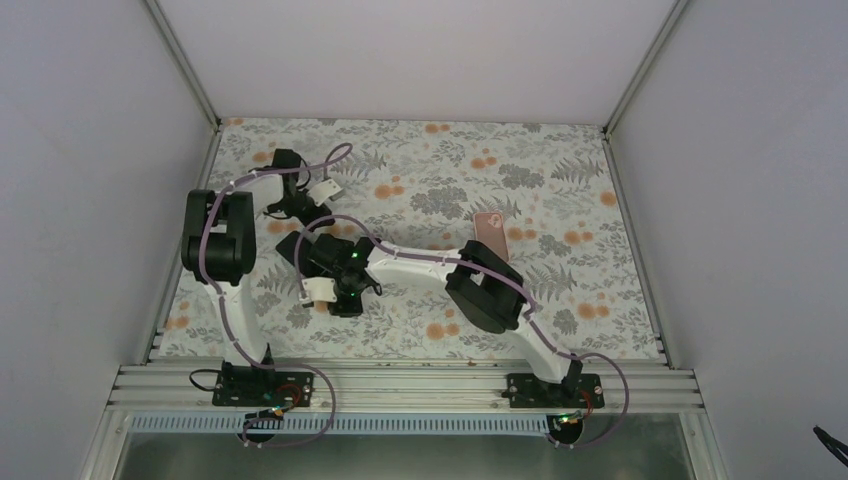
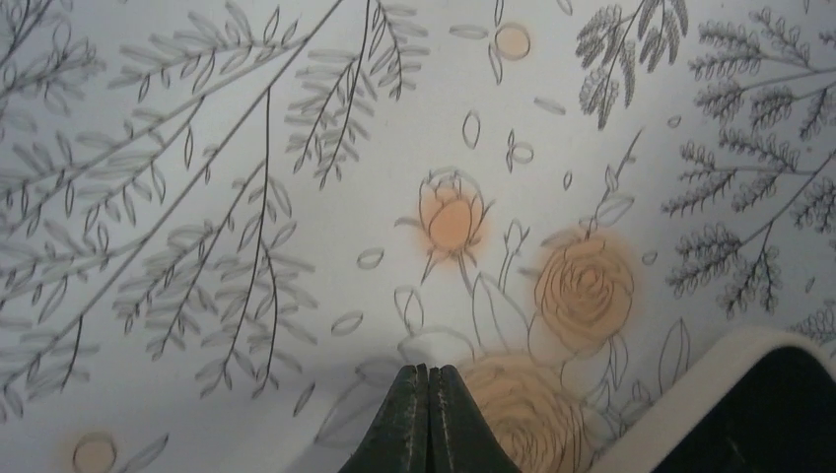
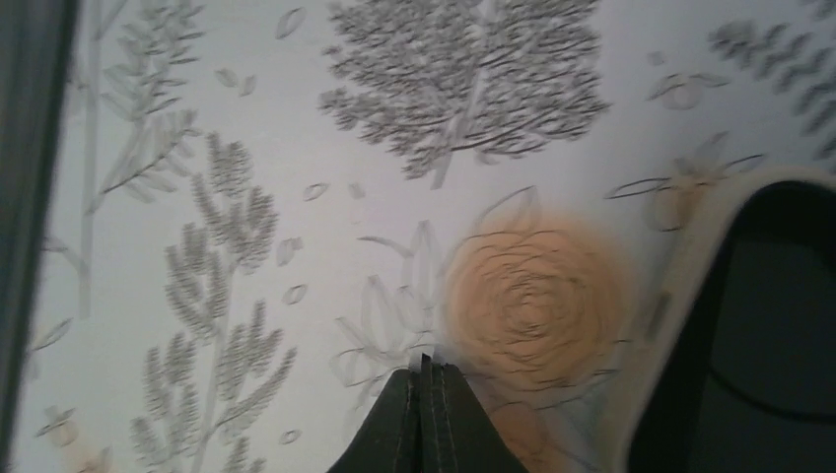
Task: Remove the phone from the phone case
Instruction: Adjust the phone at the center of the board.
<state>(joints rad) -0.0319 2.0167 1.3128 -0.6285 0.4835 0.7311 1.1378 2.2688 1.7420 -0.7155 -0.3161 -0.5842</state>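
Note:
A dark-screened phone in a pale case lies flat on the floral tablecloth. Its corner shows at the lower right of the left wrist view [image 2: 759, 414] and along the right edge of the right wrist view [image 3: 759, 325]. In the top view it is mostly hidden under the right wrist, with a dark corner showing [image 1: 291, 246]. My left gripper [image 2: 429, 371] is shut and empty, just behind the case. My right gripper [image 3: 426, 363] is shut and empty, in front of the case and low over the cloth. A pink phone-sized slab [image 1: 492, 233] lies apart at centre right.
The floral cloth [image 1: 420, 190] covers the table, with white walls on three sides. The right arm's elbow [image 1: 487, 290] stretches across the middle, close to the pink slab. The left arm's elbow [image 1: 215, 240] stands tall by the left wall. A metal rail [image 1: 400, 385] runs along the near edge.

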